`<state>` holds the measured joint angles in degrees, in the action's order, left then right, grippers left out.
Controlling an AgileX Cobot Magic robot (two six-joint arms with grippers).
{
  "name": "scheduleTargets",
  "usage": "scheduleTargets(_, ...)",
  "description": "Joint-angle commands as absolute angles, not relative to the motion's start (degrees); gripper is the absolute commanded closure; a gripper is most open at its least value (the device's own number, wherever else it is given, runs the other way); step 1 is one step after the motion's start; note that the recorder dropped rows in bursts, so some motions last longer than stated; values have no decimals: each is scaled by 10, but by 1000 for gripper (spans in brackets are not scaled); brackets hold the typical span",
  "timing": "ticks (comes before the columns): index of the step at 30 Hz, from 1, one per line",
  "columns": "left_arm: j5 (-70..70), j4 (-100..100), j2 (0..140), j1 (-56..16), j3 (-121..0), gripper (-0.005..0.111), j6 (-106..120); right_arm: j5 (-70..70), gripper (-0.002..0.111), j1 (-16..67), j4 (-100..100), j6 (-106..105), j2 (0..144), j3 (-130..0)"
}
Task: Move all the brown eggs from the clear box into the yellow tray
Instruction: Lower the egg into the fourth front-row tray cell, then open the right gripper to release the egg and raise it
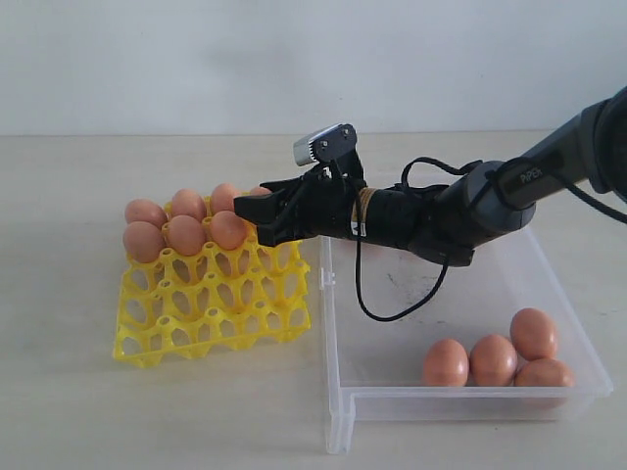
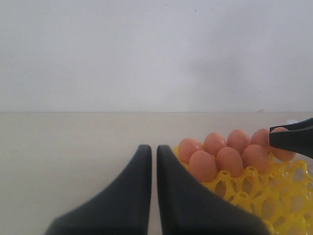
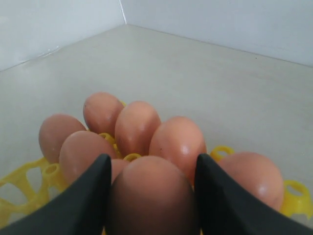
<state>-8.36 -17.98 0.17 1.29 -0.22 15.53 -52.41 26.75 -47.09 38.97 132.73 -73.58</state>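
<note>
The right tool (image 1: pixel 250 217) pinches a smooth orange-brown egg (image 3: pixel 149 196) near the far right corner of the bright yellow plastic lattice tray (image 1: pixel 211 318). It should centre it over an empty cup (image 1: pixel 282 257), lower gently, then spread. The left tool (image 2: pixel 150 152) is pressed together.

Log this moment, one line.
right jaws: shut on brown egg, over yellow tray | left jaws: shut, empty | clear box: several eggs left

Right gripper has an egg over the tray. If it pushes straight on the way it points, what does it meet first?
Likely the seated eggs just ahead of the held egg in the right gripper, in the tray; depth is unclear.
</note>
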Motion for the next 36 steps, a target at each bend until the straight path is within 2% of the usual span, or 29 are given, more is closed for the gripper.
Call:
scheduleTargets(1,-75,-183,0,14,0,103,155,-520,109,268,-471,385,1327,-739)
scheduleTargets(14,-75,-183,0,14,0,103,155,-508,108,268,-467,374,1327,-739)
scheduleTargets(17,-75,-183,0,14,0,103,155,-482,100,269,-467,373,1327,-742)
scheduleTargets(23,-75,-183,0,14,0,103,155,-467,67,270,-466,373,1327,-745)
scheduleTargets(25,-75,-183,0,14,0,103,155,-463,60,270,-465,373,1327,-745)
scheduleTargets(36,-75,-183,0,14,0,103,155,-464,58,270,-465,378,1319,-745)
